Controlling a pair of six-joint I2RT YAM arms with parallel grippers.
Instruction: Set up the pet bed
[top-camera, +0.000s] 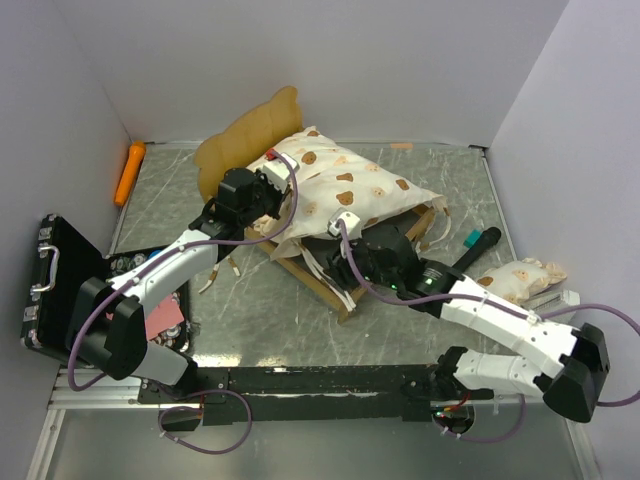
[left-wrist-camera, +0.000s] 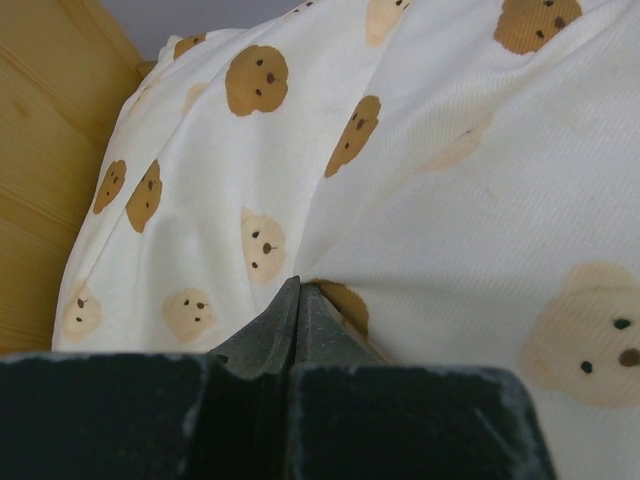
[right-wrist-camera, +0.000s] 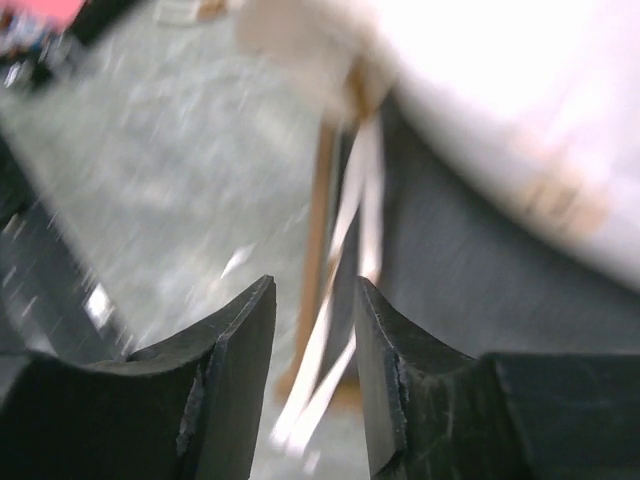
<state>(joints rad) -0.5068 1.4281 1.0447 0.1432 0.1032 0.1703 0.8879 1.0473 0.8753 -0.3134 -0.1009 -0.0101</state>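
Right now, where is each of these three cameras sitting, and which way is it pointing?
Top external: above and behind, looking down at the table; left arm and right arm show whole.
Left wrist: on the left arm, facing the mattress; left gripper closed on its fabric.
Right wrist: on the right arm, blurred, facing the bed frame; right gripper open.
Shared: top and left wrist both show mattress and headboard.
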